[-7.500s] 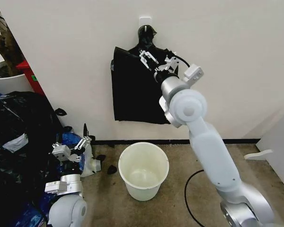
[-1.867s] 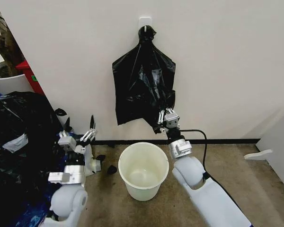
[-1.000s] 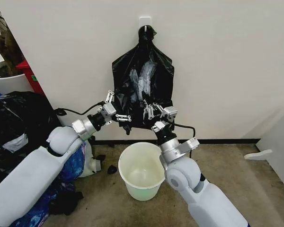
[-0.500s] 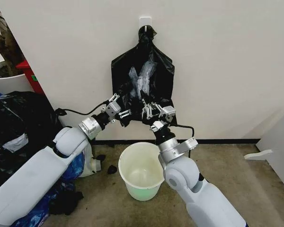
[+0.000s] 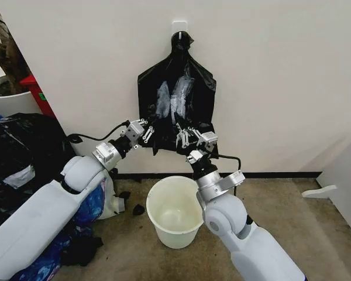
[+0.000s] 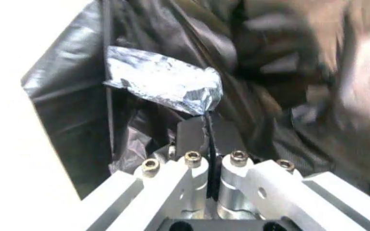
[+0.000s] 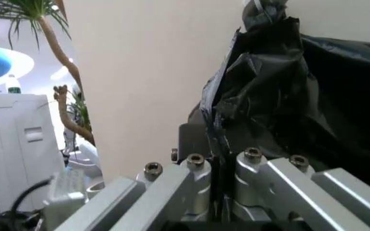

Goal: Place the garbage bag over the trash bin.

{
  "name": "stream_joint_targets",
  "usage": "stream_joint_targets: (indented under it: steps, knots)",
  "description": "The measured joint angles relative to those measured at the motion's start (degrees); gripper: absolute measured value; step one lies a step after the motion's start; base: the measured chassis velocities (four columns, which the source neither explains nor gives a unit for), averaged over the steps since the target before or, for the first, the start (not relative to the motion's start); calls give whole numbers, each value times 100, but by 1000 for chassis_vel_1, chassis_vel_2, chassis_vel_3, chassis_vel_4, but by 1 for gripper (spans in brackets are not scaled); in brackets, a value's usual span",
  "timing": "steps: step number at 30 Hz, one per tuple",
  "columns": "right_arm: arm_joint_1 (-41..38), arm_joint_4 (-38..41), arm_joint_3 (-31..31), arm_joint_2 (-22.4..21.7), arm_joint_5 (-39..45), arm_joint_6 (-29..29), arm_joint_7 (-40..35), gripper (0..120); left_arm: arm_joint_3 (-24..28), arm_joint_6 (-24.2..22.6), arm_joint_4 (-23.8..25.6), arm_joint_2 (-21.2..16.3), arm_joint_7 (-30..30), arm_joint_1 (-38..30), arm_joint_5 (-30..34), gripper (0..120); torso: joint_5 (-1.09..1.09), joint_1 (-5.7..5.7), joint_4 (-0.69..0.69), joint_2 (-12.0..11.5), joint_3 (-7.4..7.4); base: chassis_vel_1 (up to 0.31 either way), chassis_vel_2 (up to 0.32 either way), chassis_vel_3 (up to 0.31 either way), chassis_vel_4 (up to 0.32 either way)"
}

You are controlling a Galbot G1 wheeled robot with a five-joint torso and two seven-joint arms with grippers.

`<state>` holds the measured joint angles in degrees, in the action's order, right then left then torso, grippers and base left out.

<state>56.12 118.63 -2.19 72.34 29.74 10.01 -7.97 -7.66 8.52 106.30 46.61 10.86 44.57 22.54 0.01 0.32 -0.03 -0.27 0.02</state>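
Observation:
The garbage bag [image 5: 175, 105], glossy black and crinkled, hangs flat on the wall as the front sheet of a bunch knotted on a hook [image 5: 180, 40]. My left gripper [image 5: 144, 133] is shut on its lower left edge, and the left wrist view shows the black film [image 6: 172, 86] pinched between the fingertips [image 6: 191, 137]. My right gripper [image 5: 184, 136] is shut on the lower edge a little to the right, with black plastic [image 7: 269, 82] rising from its closed jaws. The cream-white trash bin [image 5: 164, 206] stands upright and empty on the floor directly below both grippers.
Big bulging black sacks [image 5: 17, 164] and blue bags [image 5: 95, 199] pile up on the left. A white planter [image 5: 6, 100] and a red box [image 5: 40, 93] stand behind them. A black cable [image 5: 237, 234] loops from my right gripper.
My left arm rose from its low parked pose and closed on the bag's lower left edge. The right gripper moved down and closed on the lower edge.

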Motion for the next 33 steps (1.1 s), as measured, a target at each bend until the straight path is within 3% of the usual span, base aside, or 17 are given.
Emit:
stream_joint_targets:
  steps: [8,11,13,17,22,26,31,33]
  knots:
    - [620,447,-23,-225,92,14,-715,0,-694,298,631,452,-350,1063,1053,0,1,0,0,0,0,0,0,0,0]
    - [1000,740,-122,-310,71,15,-1175,0,-778,364,867,577,-458,1367,1103,0,0,0,-1,0,-1,0,0,0,0]
    - [1418,1062,-204,-366,-9,14,-1530,0,-832,336,1042,582,-635,1644,875,0,1,0,-4,0,-1,0,0,0,0]
    - [2235,1637,-357,-463,-404,57,-1766,0,-1158,153,1420,214,-1124,2511,27,0,-1,-1,0,0,-1,0,0,0,0]
    - [2719,1993,-381,-505,-764,159,-1756,0,-1718,114,1917,-42,-1442,3191,-117,0,0,-1,2,1,-1,0,0,0,0]
    - [2830,2188,-203,-497,-1065,298,-1564,0,-2174,369,2352,-76,-1410,3336,567,0,0,-1,0,0,-1,0,0,0,0]
    - [2791,2209,94,-385,-1423,512,-1141,0,-2382,868,2503,9,-932,3135,1447,0,1,0,-1,1,-1,0,0,0,0]
    - [2780,2209,126,-357,-1453,530,-1083,0,-2384,913,2499,26,-868,3100,1523,0,0,0,-1,1,0,0,0,0,0]
